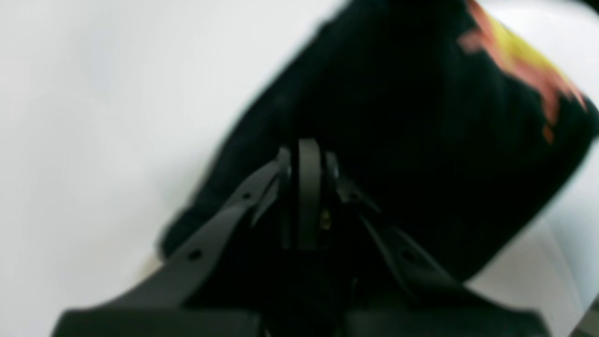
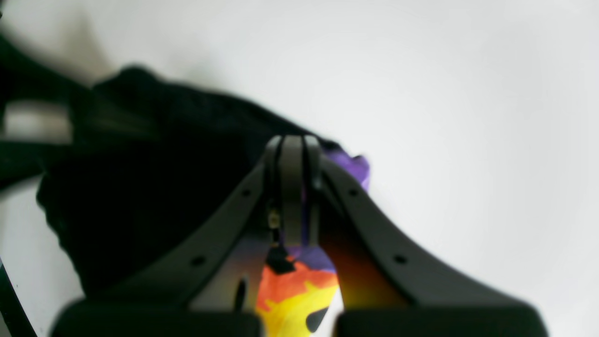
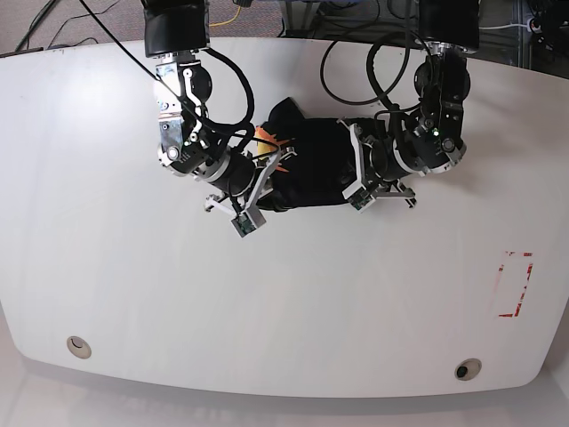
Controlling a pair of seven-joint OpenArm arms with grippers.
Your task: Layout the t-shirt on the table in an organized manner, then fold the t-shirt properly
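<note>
Black t-shirt [image 3: 311, 165] held up off the tabletop [image 3: 107, 267], between both arms; orange-yellow-purple print shows. No containers. Left gripper [image 1: 309, 154] fingers pinched tight on black cloth. Right gripper [image 2: 292, 150] fingers pinched tight on printed edge.

My base view looks straight down from above on the whole table [image 3: 116, 294], far enough back to take in both arms and the curved edges. My left wrist camera sits just behind the left gripper [image 1: 309, 154] and looks along its fingers, very close and blurred, onto the t-shirt [image 1: 421, 140]. My right wrist camera rides the same way behind the right gripper [image 2: 292, 150], equally near and soft. All three views share the t-shirt held up over the table's middle; in the base view the left arm appears on the right side.
</note>
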